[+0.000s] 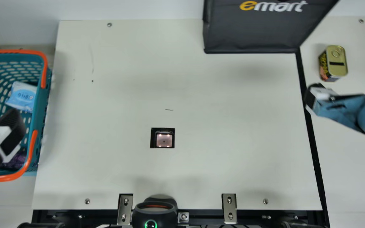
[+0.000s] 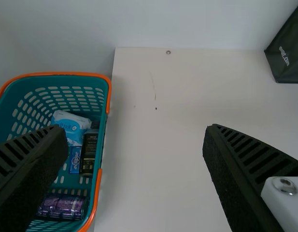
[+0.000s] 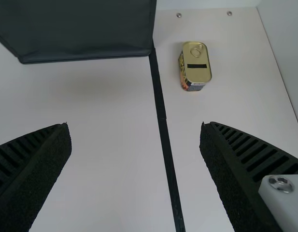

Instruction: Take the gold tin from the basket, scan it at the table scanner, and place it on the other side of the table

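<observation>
Gold tin (image 1: pixel 337 60) with a ring-pull lid and patterned sides: upright, lid uppermost, on the pale surface on the right-hand side in the main view, beyond the black strip (image 1: pixel 310 136) and apart from it. The black fabric bag (image 1: pixel 252 33) lies near the tin, to its left. The right gripper (image 1: pixel 320 93), its ribbed fingers wide apart with nothing between them, is near the tin but does not touch it. At the opposite side, the left gripper (image 1: pixel 6 136) is over the teal, orange-rimmed basket (image 1: pixel 40 104); its fingers are likewise spread and grasp nothing. Basket contents, left wrist view: a light-blue soft packet (image 2: pixel 69 124), a dark upright-looking box (image 2: pixel 89 155), a small blue pack (image 2: pixel 75 160) beside it, and a shiny purple item (image 2: pixel 62 205), possibly a wrapped pack. The square table scanner (image 1: pixel 164 140) is set in the cream table (image 1: pixel 220 126), well apart from the tin.
</observation>
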Tool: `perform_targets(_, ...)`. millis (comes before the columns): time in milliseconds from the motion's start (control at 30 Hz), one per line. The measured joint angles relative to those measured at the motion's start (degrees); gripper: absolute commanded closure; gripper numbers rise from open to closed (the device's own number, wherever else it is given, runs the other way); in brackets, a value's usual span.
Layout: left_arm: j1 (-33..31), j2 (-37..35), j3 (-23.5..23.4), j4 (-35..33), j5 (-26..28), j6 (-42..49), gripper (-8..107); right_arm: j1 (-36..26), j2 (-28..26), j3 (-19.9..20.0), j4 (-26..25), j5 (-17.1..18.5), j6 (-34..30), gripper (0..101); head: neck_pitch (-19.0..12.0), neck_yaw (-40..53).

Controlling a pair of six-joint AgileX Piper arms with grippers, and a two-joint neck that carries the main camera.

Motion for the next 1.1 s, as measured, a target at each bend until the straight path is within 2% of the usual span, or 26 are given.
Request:
perform_targets(433, 0.0, 0.0, 0.0, 0.0, 0.0, 0.0, 9, 4.9, -12.2, -2.0, 3.6, 7.3, -4.3, 6, -0.1, 0.1)
perform_targets(1100, 0.0, 0.0, 0.0, 0.0, 0.0, 0.0, 9, 4.9, -12.5, -2.0, 3.4, 7.4, -4.3, 6, 0.0, 0.2)
